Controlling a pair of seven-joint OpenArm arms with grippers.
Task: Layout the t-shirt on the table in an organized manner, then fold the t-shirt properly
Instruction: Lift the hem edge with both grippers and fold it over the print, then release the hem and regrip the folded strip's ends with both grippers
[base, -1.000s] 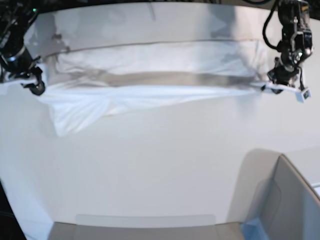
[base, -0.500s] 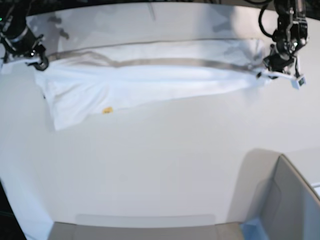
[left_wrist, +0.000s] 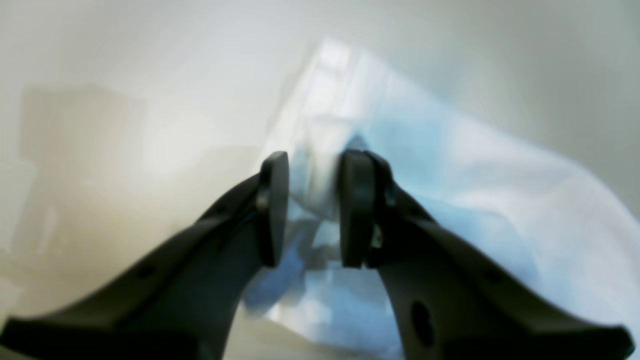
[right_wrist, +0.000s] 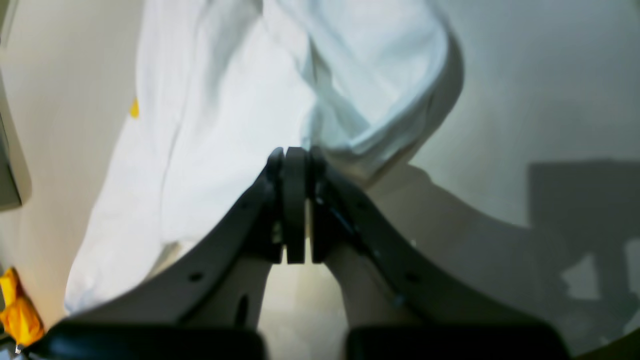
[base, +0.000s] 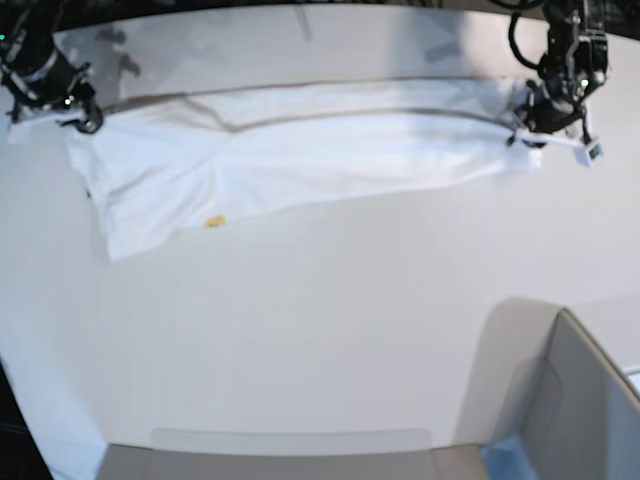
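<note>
White desk (base: 330, 320) carries the t-shirt (base: 300, 150), stretched across the frame's top, wrinkled, small yellow mark. Left hand (left_wrist: 314, 207) apart around cloth; right hand (right_wrist: 295, 200) pinched together.

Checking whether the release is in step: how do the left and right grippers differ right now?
The left gripper has its jaws parted, with t-shirt cloth loose in the gap; the right gripper is shut. Left sits at the shirt's end, right at the opposite end. Both are well above the table.
</note>
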